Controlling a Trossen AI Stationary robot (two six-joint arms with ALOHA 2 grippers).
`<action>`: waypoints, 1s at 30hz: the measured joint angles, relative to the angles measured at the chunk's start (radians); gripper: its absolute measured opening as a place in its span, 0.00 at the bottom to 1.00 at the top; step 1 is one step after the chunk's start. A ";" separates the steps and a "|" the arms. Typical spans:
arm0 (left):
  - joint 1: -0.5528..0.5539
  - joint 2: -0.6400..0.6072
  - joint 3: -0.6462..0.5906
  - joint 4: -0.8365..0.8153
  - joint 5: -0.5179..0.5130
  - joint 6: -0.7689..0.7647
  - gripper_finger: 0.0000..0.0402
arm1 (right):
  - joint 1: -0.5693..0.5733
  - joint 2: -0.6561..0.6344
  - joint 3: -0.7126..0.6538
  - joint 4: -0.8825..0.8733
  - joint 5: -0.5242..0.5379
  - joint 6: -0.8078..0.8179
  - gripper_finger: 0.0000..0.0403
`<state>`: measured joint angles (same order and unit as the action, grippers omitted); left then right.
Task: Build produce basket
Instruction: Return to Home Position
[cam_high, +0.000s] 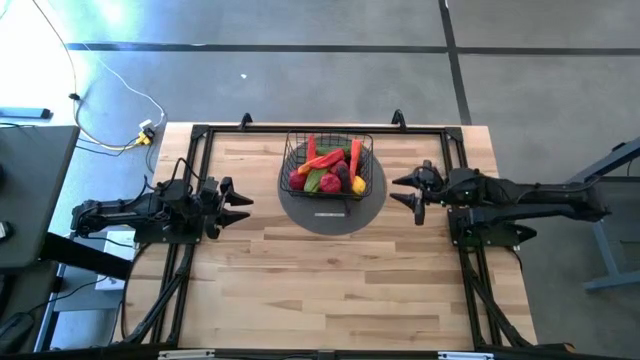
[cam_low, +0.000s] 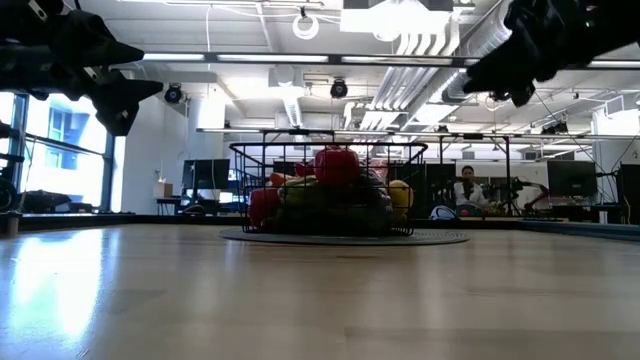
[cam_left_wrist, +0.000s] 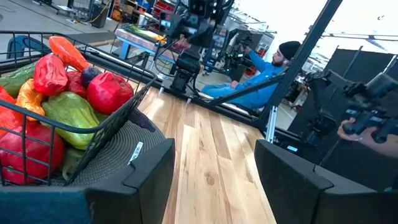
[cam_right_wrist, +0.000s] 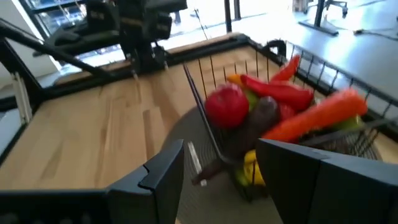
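The basket (cam_high: 294, 149) is sitting on a round grey mat (cam_high: 335, 218) at the middle of the desk's (cam_high: 330, 290) far edge. The produce (cam_high: 325, 172) is lying heaped inside it, with a red tomato (cam_right_wrist: 227, 104), a long orange carrot (cam_right_wrist: 317, 115) and a yellow lemon (cam_right_wrist: 250, 169) showing among the pile.

The left arm is stretching level across the left side of the desk. The left gripper (cam_high: 243, 206) is pointing inward toward the basket and stopping short of the mat's edge. Its fingers are standing wide apart with only bare desk between them, gripping nothing.

The right arm is mirroring this pose from the right side. The right gripper (cam_high: 398, 191) is aiming at the basket's near right corner and hanging just beside the mat. Its fingers are likewise spread open and carrying nothing.

In the low view both grippers are hanging well above the desk, one to each side of the basket, and neither is touching it.
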<state>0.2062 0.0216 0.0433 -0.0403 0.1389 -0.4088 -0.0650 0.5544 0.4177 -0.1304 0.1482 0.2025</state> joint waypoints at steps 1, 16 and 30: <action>0.000 0.000 0.000 0.000 0.000 0.000 0.53 | 0.000 -0.009 -0.020 0.001 -0.001 0.003 0.46; 0.000 0.000 0.000 0.000 0.000 0.000 0.53 | 0.000 -0.224 -0.286 0.098 -0.003 0.094 0.46; 0.000 0.000 0.000 0.000 0.000 0.000 0.53 | -0.001 -0.392 -0.356 0.089 0.063 0.082 0.46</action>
<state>0.2062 0.0216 0.0437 -0.0402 0.1390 -0.4087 -0.0658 0.1627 0.0617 -0.0417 0.2114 0.2850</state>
